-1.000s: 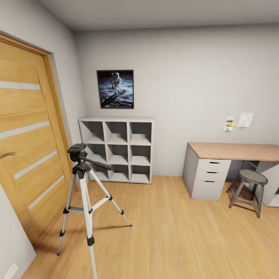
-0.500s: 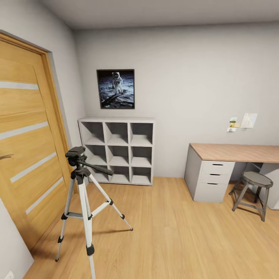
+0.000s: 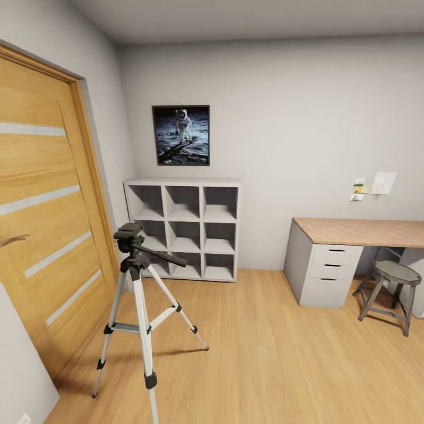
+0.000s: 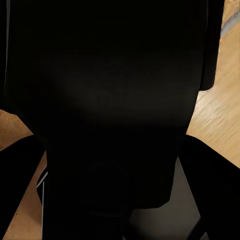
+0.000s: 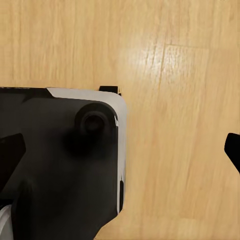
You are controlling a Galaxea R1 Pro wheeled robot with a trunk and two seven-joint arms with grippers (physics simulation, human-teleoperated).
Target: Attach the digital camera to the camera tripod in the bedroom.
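Digital camera: not identifiable. A black mass (image 4: pixel 115 100) sat close against the left wrist view, and I couldn't tell if that was it. I also couldn't tell whether the left end effector (image 4: pixel 115 165) was gripping anything. The right end effector (image 5: pixel 120 150) looked wide, with dark tips at the far sides. Between them were only part of my own black-and-white body (image 5: pixel 60 165) and the plank floor (image 5: pixel 170 75), nothing held.

The camera tripod (image 3: pixel 138 277) stood upright at about 8 o'clock in the head view, legs spread on the floor and mount head (image 3: pixel 130 231) bare. It was just beside the oak door (image 3: pixel 47 206) at 9 o'clock.

Risks, as I judged them:
- The pan handle (image 3: pixel 165 255) stuck out toward 3 o'clock, so an arm coming in from that side could snag it and swing or tip the stand.
- The near leg (image 3: pixel 148 365) reached toward me, so rolling the base in too close could kick it.
- With the grip unverified, the camera could slip or meet the mount crooked.
- The door was close behind the tripod, leaving little room on that side.

Other things:
- White cube shelf (image 3: pixel 184 229) at 11 o'clock, behind the tripod and apart from it.
- Astronaut poster (image 3: pixel 181 135) above the shelf.
- Worktop with drawers (image 3: pixel 353 231) at 3 o'clock.
- Stool (image 3: pixel 390 288) beside the worktop, well apart from the tripod.

Open floor lay between me and the stand.
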